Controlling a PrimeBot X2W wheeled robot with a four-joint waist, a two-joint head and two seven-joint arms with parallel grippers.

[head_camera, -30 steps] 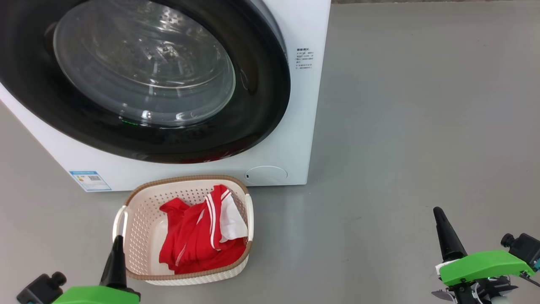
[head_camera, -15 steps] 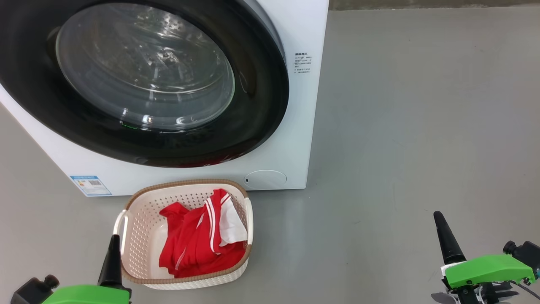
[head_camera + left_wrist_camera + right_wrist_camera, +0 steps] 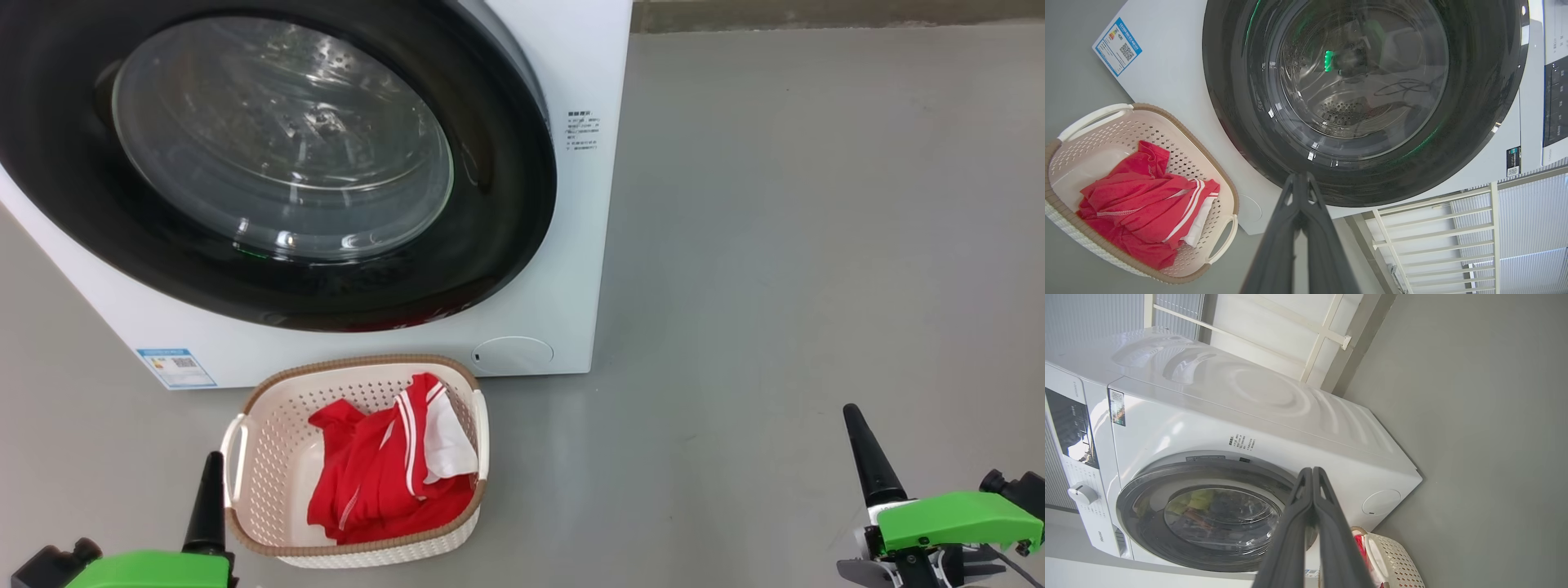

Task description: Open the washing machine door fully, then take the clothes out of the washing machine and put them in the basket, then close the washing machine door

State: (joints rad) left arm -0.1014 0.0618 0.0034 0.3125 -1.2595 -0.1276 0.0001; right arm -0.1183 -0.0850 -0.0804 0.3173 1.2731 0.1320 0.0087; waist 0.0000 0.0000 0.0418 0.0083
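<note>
our left gripper [image 3: 214, 462] pressed together and empty, just left of the basket [image 3: 359, 364], our right gripper [image 3: 854, 418] likewise closed, over bare floor [image 3: 816, 245], we see the clothes [image 3: 375, 482] heaped in the basket, before the washing machine [image 3: 588, 65], the washing machine door [image 3: 506, 204] shut

The robot is wearing a bright green plastic shell [image 3: 155, 569] on its left wrist and a matching green shell [image 3: 955, 518] on its right. The left jaws and right jaws are each tapering as 2 long dark fingers [image 3: 208, 514] to blunt tips, with a slim slot [image 3: 1289, 196] cut near each tip. A black knobbed block [image 3: 1012, 488] is sticking out beside the right shell, a white collar [image 3: 873, 512] is peeking beneath it, and a thin dark cable [image 3: 1016, 557] is trailing off.
</note>
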